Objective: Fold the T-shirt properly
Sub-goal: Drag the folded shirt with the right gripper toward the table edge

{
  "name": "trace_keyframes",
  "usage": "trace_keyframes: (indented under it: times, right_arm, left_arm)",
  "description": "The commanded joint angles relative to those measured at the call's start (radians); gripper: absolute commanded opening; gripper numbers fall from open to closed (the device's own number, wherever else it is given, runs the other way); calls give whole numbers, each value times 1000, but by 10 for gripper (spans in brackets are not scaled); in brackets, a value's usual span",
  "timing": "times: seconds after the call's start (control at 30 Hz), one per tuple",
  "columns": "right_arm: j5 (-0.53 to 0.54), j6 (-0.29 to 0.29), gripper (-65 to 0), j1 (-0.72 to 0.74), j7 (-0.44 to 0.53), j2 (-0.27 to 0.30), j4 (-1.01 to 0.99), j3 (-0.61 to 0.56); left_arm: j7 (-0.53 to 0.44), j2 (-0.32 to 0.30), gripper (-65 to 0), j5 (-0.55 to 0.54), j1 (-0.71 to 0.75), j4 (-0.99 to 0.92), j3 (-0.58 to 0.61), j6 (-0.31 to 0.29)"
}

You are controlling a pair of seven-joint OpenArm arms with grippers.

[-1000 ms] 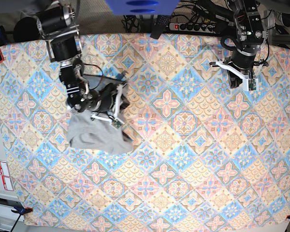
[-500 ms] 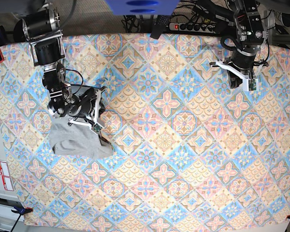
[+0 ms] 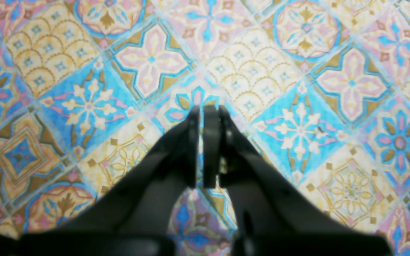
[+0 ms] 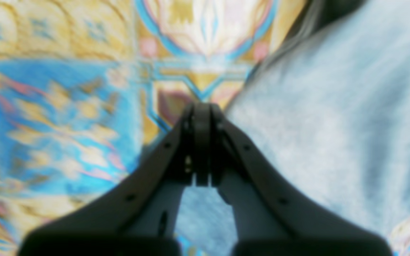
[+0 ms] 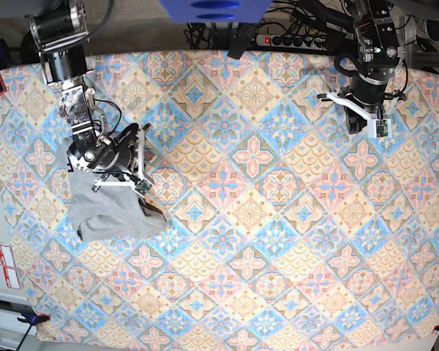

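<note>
The grey T-shirt (image 5: pixel 106 213) lies in a folded bundle at the table's left side on the patterned tablecloth (image 5: pixel 263 219). My right gripper (image 5: pixel 153 209) is shut, with its tips at the bundle's right edge. In the right wrist view the gripper (image 4: pixel 201 108) has its pads together. The T-shirt (image 4: pixel 333 124) is to its right and under the fingers, and no cloth shows between the tips. My left gripper (image 5: pixel 367 110) hangs above the far right of the table. In the left wrist view it (image 3: pixel 202 111) is shut and empty over bare tablecloth. The lettering is hidden.
A power strip (image 5: pixel 293 39) and cables lie beyond the table's back edge. A blue object (image 5: pixel 212 9) hangs at the top middle. Red-and-white labels (image 5: pixel 0 263) sit off the left edge. The tablecloth covers the whole table.
My right arm has moved left, and the T-shirt bundle has slid left with it, keeping its shape. The left arm has not moved.
</note>
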Motion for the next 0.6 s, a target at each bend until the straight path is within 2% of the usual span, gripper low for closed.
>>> trace_keyframes:
  times: [0.0,0.3,0.43,0.57]
  right_arm:
    - [4,-2,-650,-9,9,8,44,32]
    - [4,-2,-650,-232,16,5,242,218]
    - [4,-2,-650,-241,18,5,224,284]
    - [4,-2,-650,-239,19,5,125,288]
  left_arm:
    - [-20,-9,-650,-5,2,21,-2,0]
    - [-20,-15,-650,-5,24,21,-9,-6]
    - [-20,-15,-650,-5,32,23,-2,-8]
    - [-20,-13,-650,-5,32,23,-1,-8]
